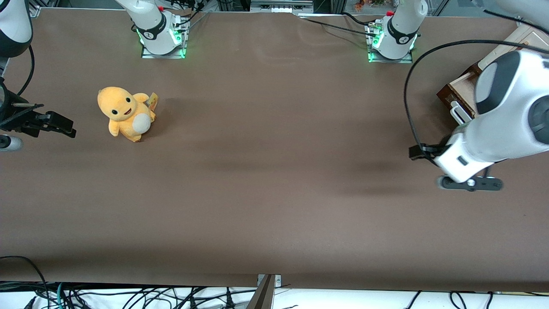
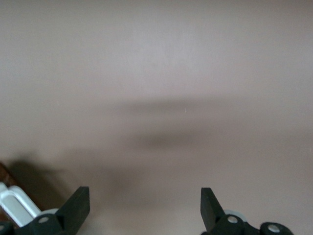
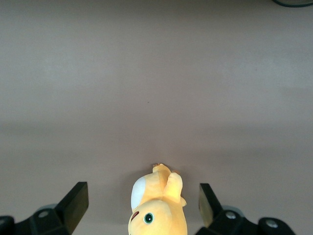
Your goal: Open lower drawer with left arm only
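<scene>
claw spread wide, nothing held, hung over bare bench | lower drawer close by, farther from front camera | white handle seen just beside one finger, long axis slanted

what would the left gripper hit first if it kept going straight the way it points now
Probably only the bare table. The left gripper is open and points down at brown tabletop, nothing between its fingers. The lower drawer's white handle sits off beside one finger, out of that line.
</scene>
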`<action>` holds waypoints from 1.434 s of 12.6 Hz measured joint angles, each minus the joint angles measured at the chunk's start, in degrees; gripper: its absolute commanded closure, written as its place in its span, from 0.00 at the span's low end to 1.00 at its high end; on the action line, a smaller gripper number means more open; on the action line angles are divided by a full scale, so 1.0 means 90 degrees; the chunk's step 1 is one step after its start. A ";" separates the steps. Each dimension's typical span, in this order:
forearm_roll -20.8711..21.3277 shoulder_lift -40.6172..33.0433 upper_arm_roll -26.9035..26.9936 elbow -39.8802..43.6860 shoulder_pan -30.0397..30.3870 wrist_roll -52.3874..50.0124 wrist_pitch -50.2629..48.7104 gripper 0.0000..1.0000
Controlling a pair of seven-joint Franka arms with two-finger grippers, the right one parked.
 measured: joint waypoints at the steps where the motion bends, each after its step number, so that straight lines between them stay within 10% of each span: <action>1: 0.0000 -0.0340 0.0017 -0.0465 0.0018 0.0030 0.0474 0.00; 7: -0.0834 -0.2289 0.2206 -0.2573 -0.1083 0.1573 0.1313 0.00; 18: -0.0907 -0.2655 0.2048 -0.3213 -0.0985 0.0491 0.1479 0.00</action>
